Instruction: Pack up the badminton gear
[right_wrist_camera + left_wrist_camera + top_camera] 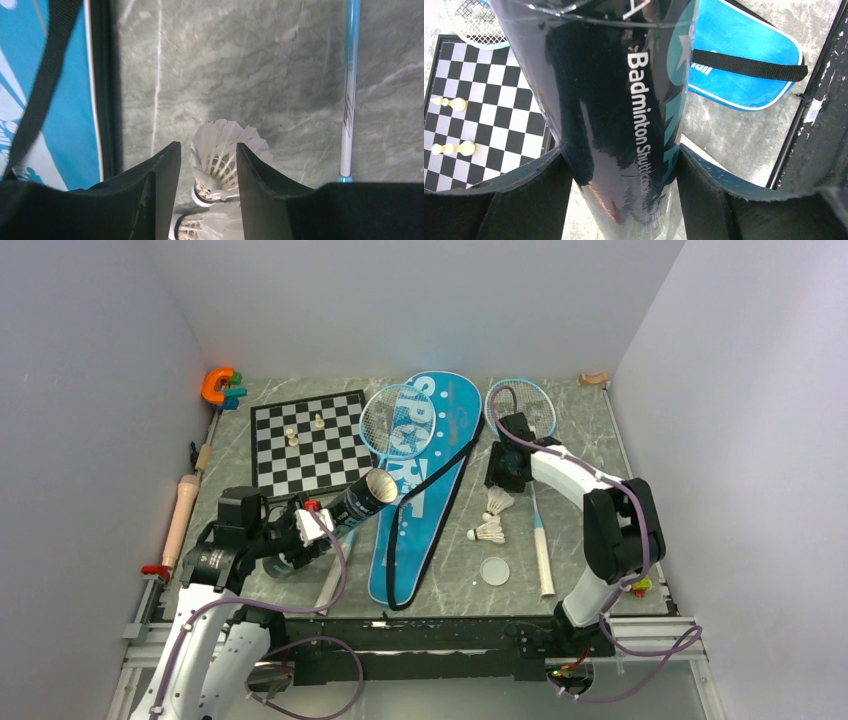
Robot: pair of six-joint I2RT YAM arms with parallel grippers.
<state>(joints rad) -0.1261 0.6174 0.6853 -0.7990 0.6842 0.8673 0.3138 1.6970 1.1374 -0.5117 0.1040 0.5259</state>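
Looks like we're at the shuttlecock-loading part of the pack-up. The left gripper (620,151) is clamped around the long glossy black tube (355,502). It holds the tube tilted off the table, open mouth pointing away toward the other arm.

The right gripper (206,147) has its jaws parted to a middling gap. A white feather shuttlecock (225,150) sits just past the fingertips, in line with the gap, and doesn't look pinched. A second white shuttlecock (200,227) lies just behind it, nearer the wrist. I can't spot the third.

The blue racket-shaped fabric bag (70,140) is off to that gripper's left, and a light-blue racket shaft (348,100) to its right.

Next move, I reckon: drop a touch, close gently so the feathers don't crush, then carry it over to the tube mouth.
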